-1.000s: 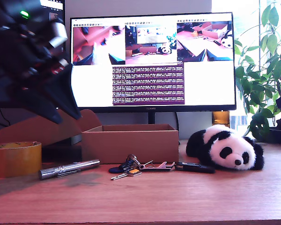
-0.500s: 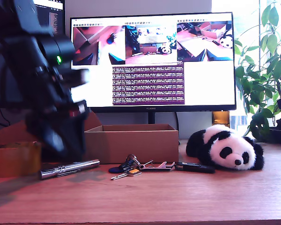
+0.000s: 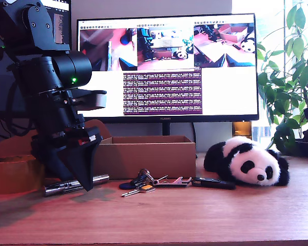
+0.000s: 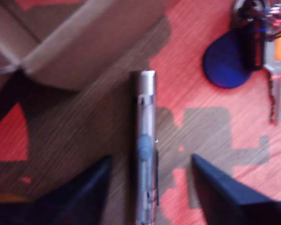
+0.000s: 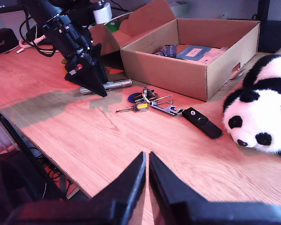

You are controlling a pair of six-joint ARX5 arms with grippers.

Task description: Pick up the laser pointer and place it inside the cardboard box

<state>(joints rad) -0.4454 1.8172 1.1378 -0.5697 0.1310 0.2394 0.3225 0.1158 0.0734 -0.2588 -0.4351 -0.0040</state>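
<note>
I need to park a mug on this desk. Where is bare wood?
Bare wood runs along the desk's front edge, before the keys and panda. Crowded: my first gripper over the laser pointer, beside the box.

An office or lab desk. A wooden tabletop [image 3: 195,215] carries a large computer monitor [image 3: 167,66] showing camera feeds and scrolling text, a leafy potted plant [image 3: 290,77] by a bright window, and loose cables [image 5: 30,40] behind.
</note>
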